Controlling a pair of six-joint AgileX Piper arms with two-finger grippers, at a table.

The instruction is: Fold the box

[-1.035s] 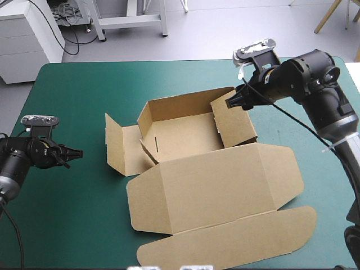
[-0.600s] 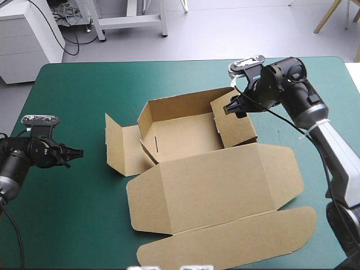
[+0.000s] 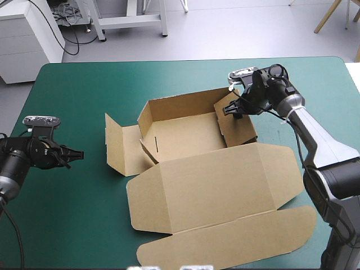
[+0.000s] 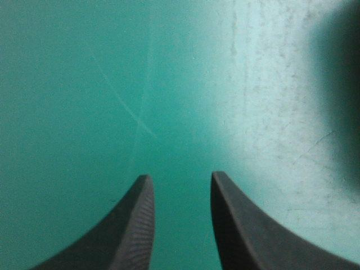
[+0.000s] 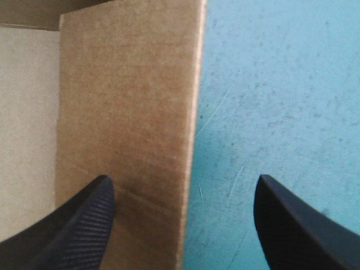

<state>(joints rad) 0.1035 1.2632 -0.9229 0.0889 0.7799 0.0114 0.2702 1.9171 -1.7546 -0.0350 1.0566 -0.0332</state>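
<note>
Box (image 3: 180,132) part-folded, lid (image 3: 225,185) flat.
Right gripper (image 5: 183,188) spread wide astride side flap (image 5: 129,112) edge; left gripper (image 4: 180,180) slightly parted over teal-green cover (image 4: 84,84).

Desk: top with rounded corners under a teal-green cover (image 3: 84,95), filling most of the high view. The cover shows fine pale scratches and scuffs in both wrist views.

Floor: smooth pale grey surface (image 3: 225,28) beyond the desk's far edge, evenly lit, shadows soft.

Far left: white cabinet with drawer fronts (image 3: 25,42), with black cables (image 3: 77,45) trailing on the floor beside it.

Centre: white metal frame legs (image 3: 132,21).

Far right: light wooden furniture legs (image 3: 332,14), upper part cut off.
</note>
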